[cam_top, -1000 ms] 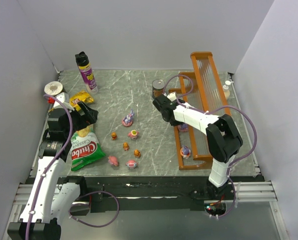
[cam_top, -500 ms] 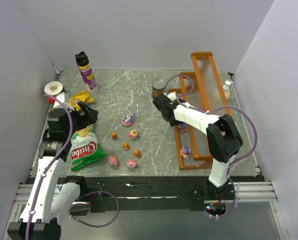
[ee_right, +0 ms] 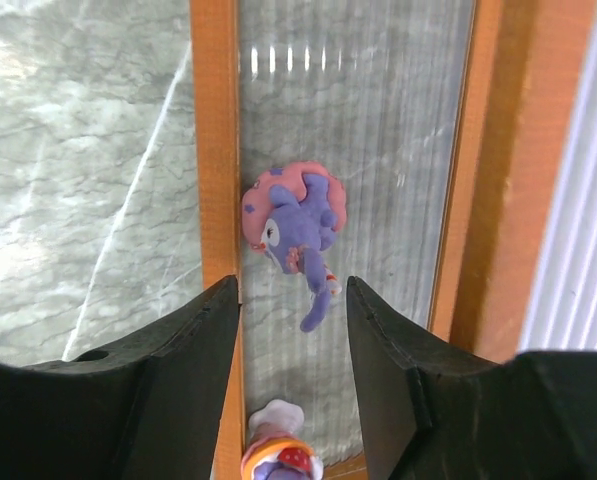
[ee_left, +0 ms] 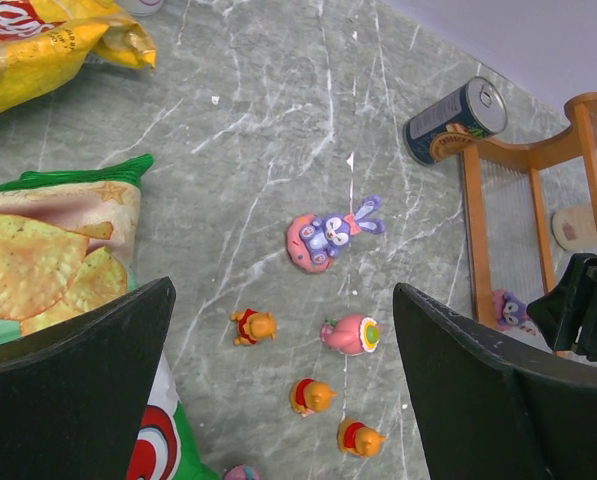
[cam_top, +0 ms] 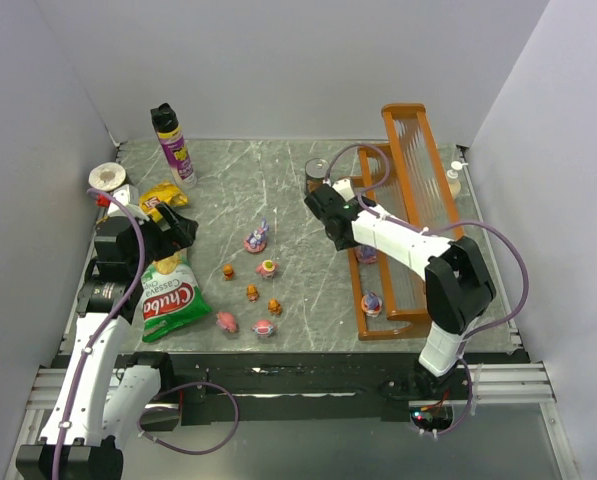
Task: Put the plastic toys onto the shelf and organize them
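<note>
The orange-brown shelf (cam_top: 392,326) stands at the right. My right gripper (cam_top: 328,225) hovers over its lowest tier (ee_right: 378,150), jaws open (ee_right: 293,290). Just ahead of the fingertips a purple bunny toy on a pink base (ee_right: 293,215) lies against the rail, touching neither finger. A second toy (ee_right: 274,452) stands nearer on that tier. Several pink and orange plastic toys (cam_top: 251,292) are scattered on the marble, among them a purple bunny (ee_left: 323,232) and a pink one (ee_left: 350,334). My left gripper (ee_left: 283,290) hangs wide open to the left of them, holding nothing.
A can (cam_top: 318,176) lies by the shelf's far left corner. A spray can (cam_top: 174,145), a tape roll (cam_top: 106,176) and a yellow snack bag (cam_top: 163,197) sit far left. A green chips bag (cam_top: 168,300) lies under my left arm (cam_top: 108,300).
My right jaws have opened off the purple bunny, which now rests on the lowest tier, and the right elbow has swung a little rightward. The left arm has not moved.
</note>
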You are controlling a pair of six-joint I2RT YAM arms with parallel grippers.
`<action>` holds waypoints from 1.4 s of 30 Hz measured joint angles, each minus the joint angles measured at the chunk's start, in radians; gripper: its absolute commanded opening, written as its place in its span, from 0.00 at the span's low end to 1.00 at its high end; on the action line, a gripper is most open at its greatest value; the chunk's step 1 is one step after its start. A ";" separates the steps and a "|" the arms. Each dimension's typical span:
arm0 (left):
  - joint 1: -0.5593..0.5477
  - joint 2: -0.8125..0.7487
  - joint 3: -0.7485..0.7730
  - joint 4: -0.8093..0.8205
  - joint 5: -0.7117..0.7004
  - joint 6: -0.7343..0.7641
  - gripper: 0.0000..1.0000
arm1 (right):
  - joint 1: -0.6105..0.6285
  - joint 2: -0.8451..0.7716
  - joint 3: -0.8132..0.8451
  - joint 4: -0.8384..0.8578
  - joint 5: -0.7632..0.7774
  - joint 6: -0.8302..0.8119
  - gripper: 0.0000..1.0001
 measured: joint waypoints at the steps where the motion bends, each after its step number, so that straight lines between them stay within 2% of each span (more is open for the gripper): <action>1: 0.001 0.000 0.000 0.002 0.005 0.000 0.96 | 0.004 -0.005 0.002 0.000 0.000 0.001 0.55; 13: 0.002 0.007 -0.016 0.035 0.038 0.000 0.96 | 0.139 -0.135 0.003 0.063 -0.064 -0.020 0.57; 19: 0.003 0.003 -0.021 0.055 0.037 0.001 0.96 | 0.163 -0.271 -0.045 0.201 -0.240 -0.053 0.67; 22: 0.004 0.001 -0.027 0.063 0.037 0.001 0.96 | 0.163 -0.288 -0.051 0.251 -0.323 -0.059 0.72; 30: 0.029 0.001 -0.027 0.072 0.056 0.000 0.96 | 0.161 -0.252 -0.035 0.307 -0.436 -0.041 0.71; 36: 0.060 0.001 -0.027 0.077 0.068 -0.002 0.96 | 0.161 -0.142 0.042 0.307 -0.461 -0.019 0.71; 42: 0.060 -0.002 -0.027 0.059 0.093 0.001 0.96 | 0.161 0.026 0.167 0.311 -0.460 -0.017 0.63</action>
